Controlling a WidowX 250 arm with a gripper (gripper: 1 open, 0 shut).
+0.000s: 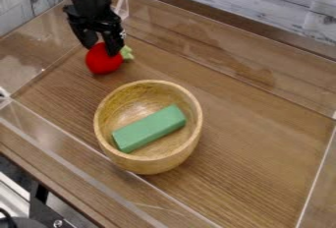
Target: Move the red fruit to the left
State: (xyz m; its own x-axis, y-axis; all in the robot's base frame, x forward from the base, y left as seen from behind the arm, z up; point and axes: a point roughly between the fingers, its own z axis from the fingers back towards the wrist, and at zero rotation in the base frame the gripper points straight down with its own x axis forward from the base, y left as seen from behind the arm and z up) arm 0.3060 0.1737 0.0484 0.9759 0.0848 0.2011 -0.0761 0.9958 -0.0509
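Observation:
The red fruit [104,61] is a small bright-red strawberry toy with a light-green cap. It rests on the wooden table at the upper left. My black gripper [96,37] hangs just above and slightly behind it, jaws open and holding nothing. The fingertips stand close over the fruit's top, which they partly hide.
A wooden bowl [149,151] with a green rectangular block [147,129] inside sits in the middle of the table, below and right of the fruit. Clear plastic walls [39,45] enclose the wooden surface on all sides.

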